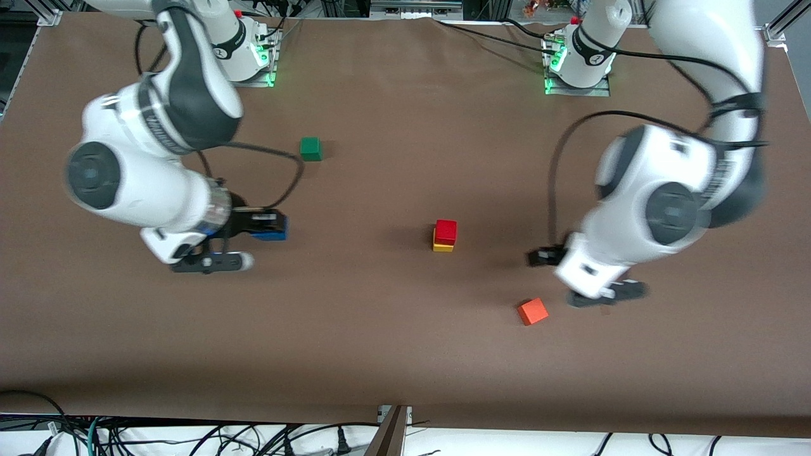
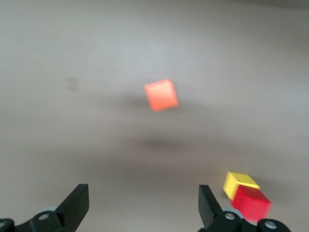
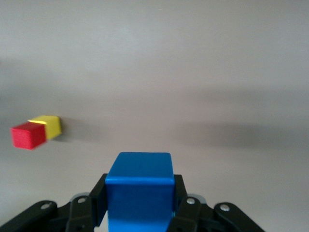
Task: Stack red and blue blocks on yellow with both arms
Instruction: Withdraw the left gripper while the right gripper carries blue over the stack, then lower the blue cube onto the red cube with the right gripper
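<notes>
The deep red block (image 1: 446, 229) sits on the yellow cube (image 1: 443, 246) near the middle of the table. My right gripper (image 1: 269, 227) is shut on the royal blue block (image 1: 277, 232) and holds it over the table toward the right arm's end. In the right wrist view the blue block (image 3: 140, 188) sits between the fingers of the right gripper (image 3: 140, 194), with the red block (image 3: 28, 135) and yellow cube (image 3: 50, 125) farther off. My left gripper (image 1: 542, 256) is open and empty, over the table on the left arm's side of the stack; it also shows in the left wrist view (image 2: 143, 200), as do the red block (image 2: 251, 203) and the yellow cube (image 2: 239, 182).
An orange cube (image 1: 532, 311) lies nearer to the front camera than the stack, toward the left arm's end; it also shows in the left wrist view (image 2: 161, 94). A green cube (image 1: 310, 149) lies nearer the robots' bases. The brown table (image 1: 405, 354) has its front edge low in the view.
</notes>
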{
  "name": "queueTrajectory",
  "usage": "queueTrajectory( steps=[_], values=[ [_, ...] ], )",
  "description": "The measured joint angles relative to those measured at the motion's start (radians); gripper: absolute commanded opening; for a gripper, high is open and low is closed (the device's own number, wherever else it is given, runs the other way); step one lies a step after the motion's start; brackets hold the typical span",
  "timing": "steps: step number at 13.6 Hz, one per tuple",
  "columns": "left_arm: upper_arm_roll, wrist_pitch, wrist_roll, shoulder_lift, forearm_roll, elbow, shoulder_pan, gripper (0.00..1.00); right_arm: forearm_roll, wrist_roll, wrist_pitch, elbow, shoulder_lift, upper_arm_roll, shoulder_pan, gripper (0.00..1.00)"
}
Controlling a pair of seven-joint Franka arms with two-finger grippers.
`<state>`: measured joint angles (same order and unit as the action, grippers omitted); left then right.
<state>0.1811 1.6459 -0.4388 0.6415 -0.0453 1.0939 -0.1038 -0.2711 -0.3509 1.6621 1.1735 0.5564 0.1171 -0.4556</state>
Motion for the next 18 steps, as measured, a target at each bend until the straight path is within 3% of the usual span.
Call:
queueTrajectory(
  steps=[6,11,15,18],
  values=[
    [0.0,-0.05,0.196,-0.025,-0.001,-0.008,0.204,1.0,0.022,-0.317,0.217,-0.04,0.128,-0.008,-0.238,0.3],
    [0.001,-0.202,0.303,-0.171,-0.033,-0.013,0.234,1.0,0.111,-0.505,0.353,-0.076,0.226,-0.007,-0.395,0.31],
    [0.0,-0.237,0.343,-0.353,-0.033,0.172,0.258,1.0,0.146,-0.552,0.438,-0.114,0.299,-0.004,-0.437,0.31],
    [0.0,-0.225,0.342,-0.396,-0.028,0.256,0.257,1.0,0.152,-0.553,0.499,-0.137,0.338,-0.003,-0.448,0.31]
  ],
)
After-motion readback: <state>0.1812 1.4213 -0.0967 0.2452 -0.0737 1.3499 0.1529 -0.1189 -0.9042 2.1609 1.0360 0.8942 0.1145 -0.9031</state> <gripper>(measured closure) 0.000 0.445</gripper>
